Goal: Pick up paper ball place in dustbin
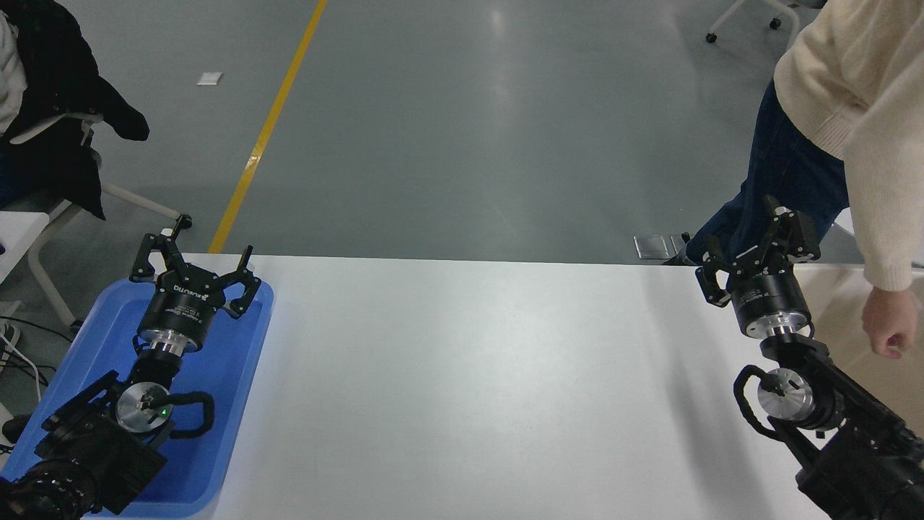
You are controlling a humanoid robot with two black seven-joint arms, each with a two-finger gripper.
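The paper ball is not in view. The cream-beige dustbin [841, 318] stands at the table's right end, mostly hidden behind my right arm and a person's hand. My right gripper [754, 242] is open and empty, above the table's far right corner, just left of the dustbin. My left gripper [198, 242] is open and empty, parked over the blue tray [238, 375] at the lower left.
A person in a cream sweater and jeans stands at the far right, with a closed hand [891, 328] hanging over the dustbin close to my right arm. A chair with a dark jacket [65, 94] stands at the far left. The white table [469, 383] fills the middle.
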